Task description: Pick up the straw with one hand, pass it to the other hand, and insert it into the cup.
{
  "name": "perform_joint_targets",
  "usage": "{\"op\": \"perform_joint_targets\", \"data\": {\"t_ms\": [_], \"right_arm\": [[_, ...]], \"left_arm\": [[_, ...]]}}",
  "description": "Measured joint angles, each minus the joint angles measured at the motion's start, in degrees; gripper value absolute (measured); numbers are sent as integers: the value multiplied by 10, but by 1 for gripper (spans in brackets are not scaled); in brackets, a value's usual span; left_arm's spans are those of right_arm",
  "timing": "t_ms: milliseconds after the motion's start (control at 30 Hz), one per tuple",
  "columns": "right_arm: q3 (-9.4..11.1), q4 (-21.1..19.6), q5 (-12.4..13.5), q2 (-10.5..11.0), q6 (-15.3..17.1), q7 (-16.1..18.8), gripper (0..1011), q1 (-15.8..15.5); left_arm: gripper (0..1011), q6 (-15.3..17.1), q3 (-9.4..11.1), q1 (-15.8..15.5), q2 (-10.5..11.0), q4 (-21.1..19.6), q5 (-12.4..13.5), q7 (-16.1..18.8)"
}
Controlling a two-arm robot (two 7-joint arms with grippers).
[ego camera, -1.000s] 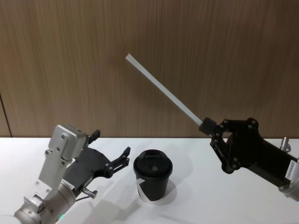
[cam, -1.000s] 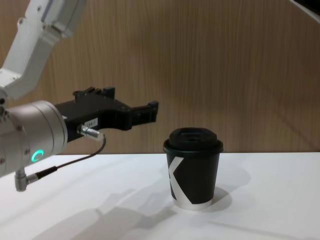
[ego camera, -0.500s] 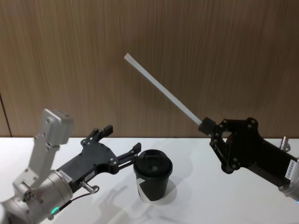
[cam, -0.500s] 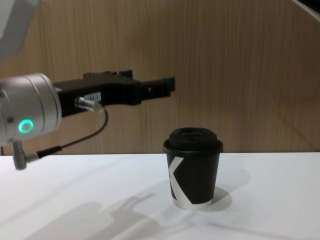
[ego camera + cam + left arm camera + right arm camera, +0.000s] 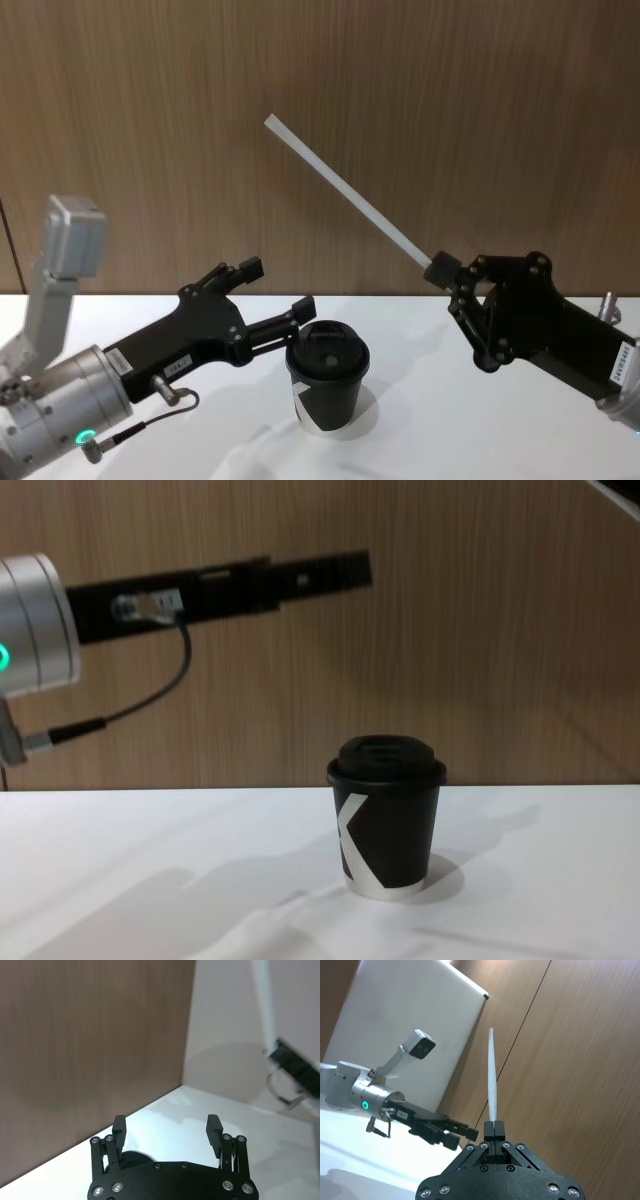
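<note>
While my right end effector [image 5: 441, 268] clamps the thin, straight white straw [image 5: 345, 192] by its lower end, my left end effector [image 5: 277, 286] hangs spread above the black dome-lidded paper cup [image 5: 327, 385] on the white counter [image 5: 450, 420].

The head camera looked forward and down on the table [image 5: 430, 440] and the cup [image 5: 327, 388]; the chest camera sat lower and nearer, facing the same cup side-on toward the table's far edge. Each wrist camera looked out past its own fingers; the one behind the right gripper [image 5: 493, 1126] also caught the left gripper [image 5: 462, 1135], shared with head and chest views.
</note>
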Motion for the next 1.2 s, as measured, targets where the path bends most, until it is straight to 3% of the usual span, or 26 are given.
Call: {"op": "perform_joint_targets", "data": {"t_ms": [367,733,933,1200], "right_arm": [[0,0,0,0,0,0,4,0],[0,0,0,0,0,0,4,0],[0,0,0,0,0,0,4,0],[0,0,0,0,0,0,4,0]], "left_arm": [[1003,22,-20,-6,8,-17,-92,-79],[1003,27,-34,-16,-8,-26,-178,-142],[1003,30,-35,-23,-18,-26,-207,-158],[1003,32,-30,-31,-27,-19,-226,-161]]}}
